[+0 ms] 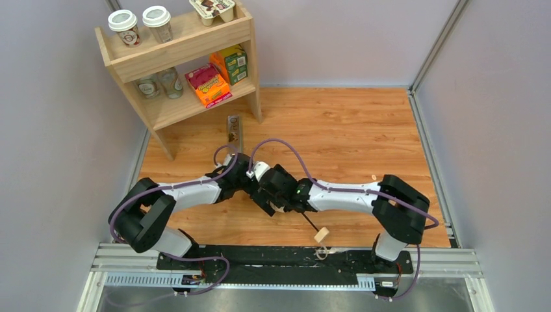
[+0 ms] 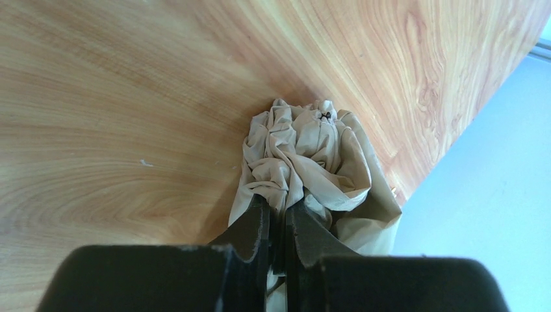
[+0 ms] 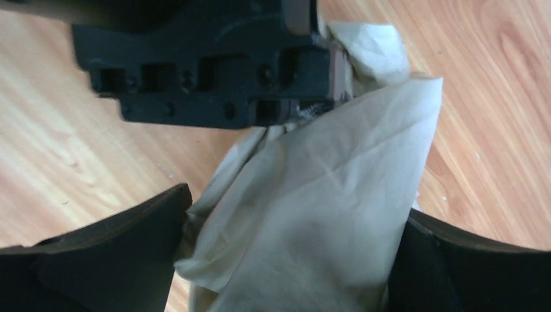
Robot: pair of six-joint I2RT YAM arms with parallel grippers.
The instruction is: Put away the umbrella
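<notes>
Collapsed umbrella (image 2: pixel 305 149) lies mid-scene on the table (image 1: pixel 364 123), canopy under both wrists – left pincer (image 2: pixel 278 211) pinching bunched canopy fabric, right pincer (image 3: pixel 292 227) spread wide astride the cloth, not gripping – shaft runs toward near edge, knob handle (image 1: pixel 321 235) nearer right arm

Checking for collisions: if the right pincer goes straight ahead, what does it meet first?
The umbrella canopy, bunched between the right pincer's open fingers; the left pincer, clamped on that fabric, likely comes next.
</notes>
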